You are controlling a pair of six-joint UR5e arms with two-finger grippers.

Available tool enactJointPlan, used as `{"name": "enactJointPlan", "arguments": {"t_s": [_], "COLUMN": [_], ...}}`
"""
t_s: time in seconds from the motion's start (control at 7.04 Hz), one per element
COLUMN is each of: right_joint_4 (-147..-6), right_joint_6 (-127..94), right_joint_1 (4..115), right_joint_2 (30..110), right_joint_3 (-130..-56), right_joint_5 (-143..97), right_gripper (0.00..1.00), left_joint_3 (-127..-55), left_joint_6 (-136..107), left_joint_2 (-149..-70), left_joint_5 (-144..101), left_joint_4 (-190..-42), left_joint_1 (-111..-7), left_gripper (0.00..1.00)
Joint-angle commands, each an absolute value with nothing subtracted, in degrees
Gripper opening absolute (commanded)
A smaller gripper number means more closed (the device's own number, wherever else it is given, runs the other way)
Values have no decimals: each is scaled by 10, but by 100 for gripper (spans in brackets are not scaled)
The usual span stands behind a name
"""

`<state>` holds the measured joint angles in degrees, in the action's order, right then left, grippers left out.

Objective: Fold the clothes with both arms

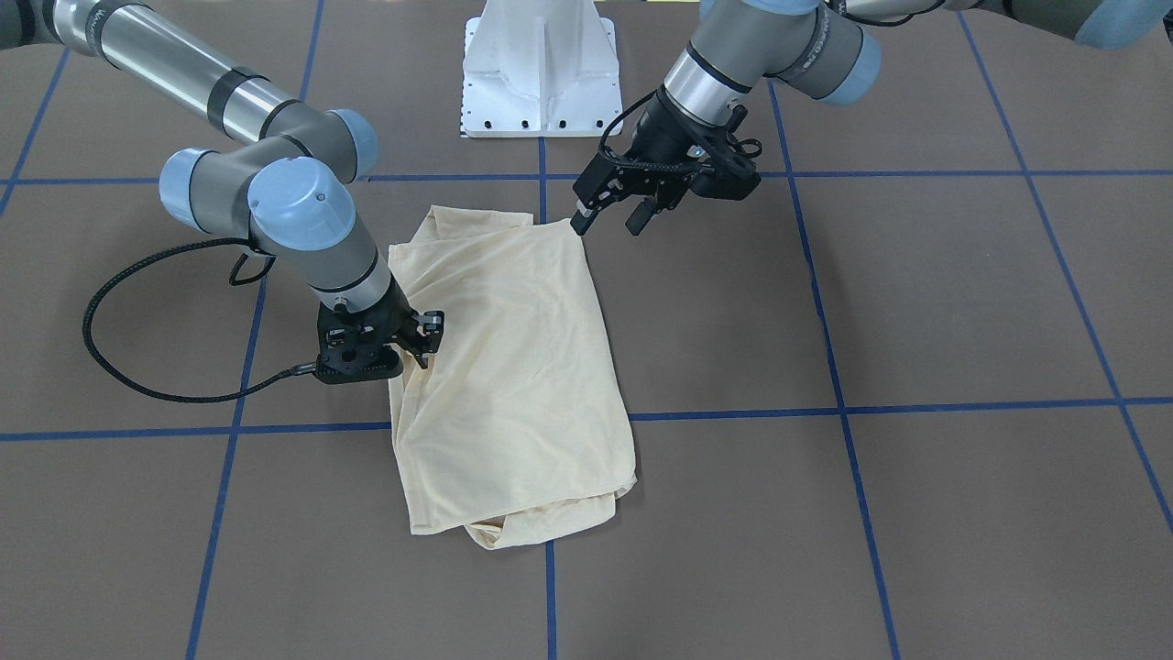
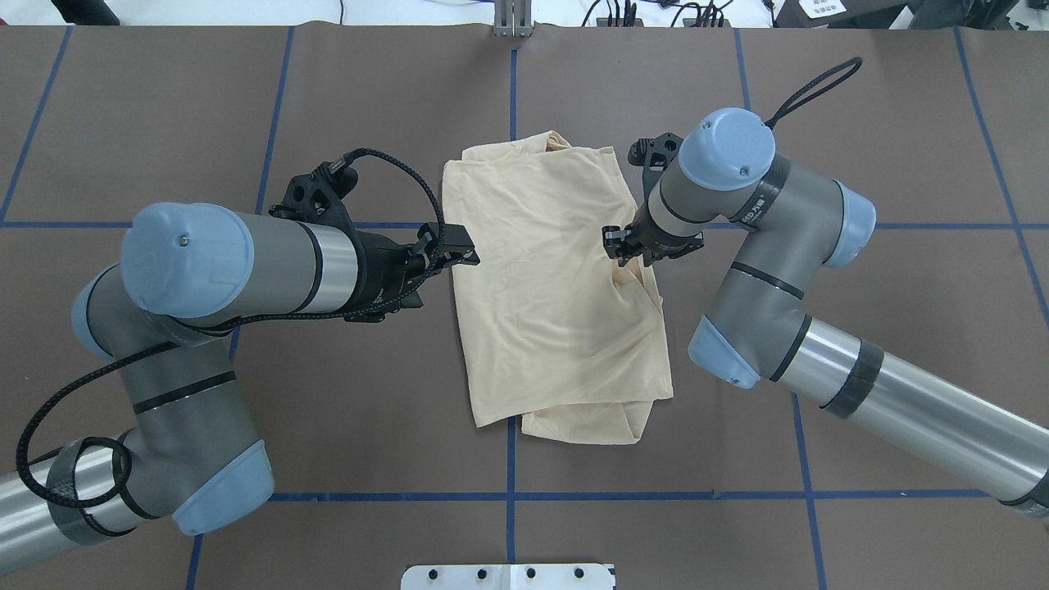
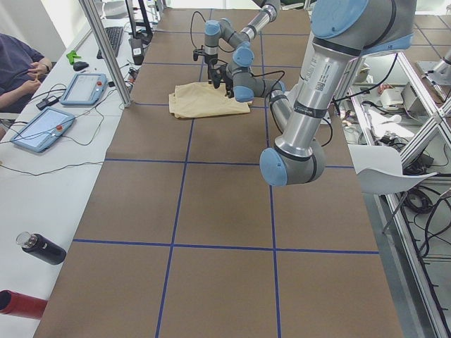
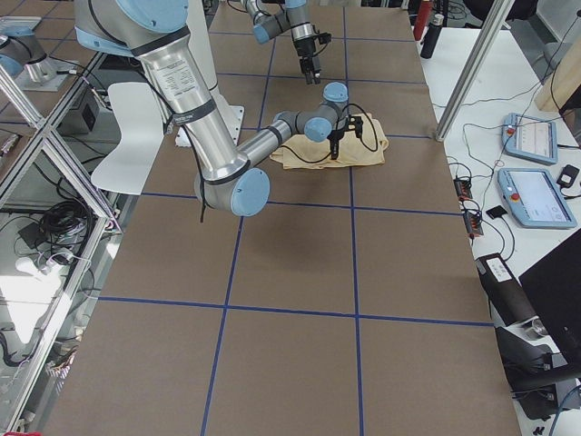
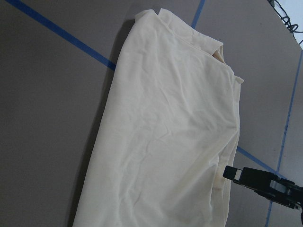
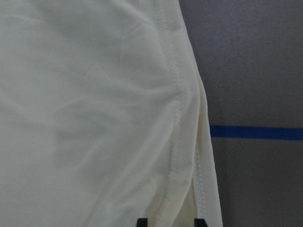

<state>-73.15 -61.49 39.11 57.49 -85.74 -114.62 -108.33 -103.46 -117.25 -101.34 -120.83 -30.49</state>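
Note:
The cream-yellow shirt (image 1: pixel 513 367) lies folded in a rough rectangle at the table's middle (image 2: pixel 557 303), plain side up; its print and neck label are hidden. My left gripper (image 1: pixel 609 223) is open and empty, well above the table at the shirt's near corner (image 2: pixel 463 248). One of its fingers (image 5: pixel 255 177) shows beside the cloth (image 5: pixel 165 142). My right gripper (image 1: pixel 427 341) is down on the shirt's long edge (image 2: pixel 620 246). In the right wrist view its tips stand apart (image 6: pixel 170 221) with the stitched hem (image 6: pixel 182 109) between them.
The white pedestal base (image 1: pixel 541 73) stands at the robot's side of the table (image 2: pixel 508 576). Blue tape lines (image 1: pixel 834 367) cross the brown mat. Tablets (image 3: pixel 84 88) and a black bottle (image 3: pixel 42 248) lie along the operators' side.

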Motion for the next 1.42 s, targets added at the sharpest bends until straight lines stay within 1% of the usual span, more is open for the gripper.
{"name": "enactJointPlan", "arguments": {"t_s": [0.0,0.14,0.28,0.85,0.99,1.14,1.28], "right_joint_4": [-732,-732,-732,-730,-730,-730,-730], "right_joint_6": [-613,-613,-613,-611,-611,-611,-611], "right_joint_1": [391,389,387,382,380,380,380], "right_joint_2": [579,579,577,571,571,574,576], "right_joint_3": [-856,-855,-855,-854,-854,-854,-854], "right_joint_5": [-1151,-1151,-1151,-1151,-1151,-1151,-1151], "right_gripper": [32,28,28,30,34,41,43], "left_joint_3": [-1085,-1085,-1086,-1085,-1085,-1085,-1085], "left_joint_6": [-1034,-1034,-1034,-1032,-1032,-1033,-1033], "left_joint_2": [-1172,-1172,-1172,-1172,-1172,-1172,-1172], "left_joint_5": [-1013,-1013,-1013,-1013,-1013,-1013,-1013], "left_joint_4": [-1207,-1207,-1207,-1206,-1206,-1206,-1206], "left_joint_1": [-305,-307,-313,-318,-318,-318,-318], "left_gripper": [99,99,99,99,99,99,99]}}
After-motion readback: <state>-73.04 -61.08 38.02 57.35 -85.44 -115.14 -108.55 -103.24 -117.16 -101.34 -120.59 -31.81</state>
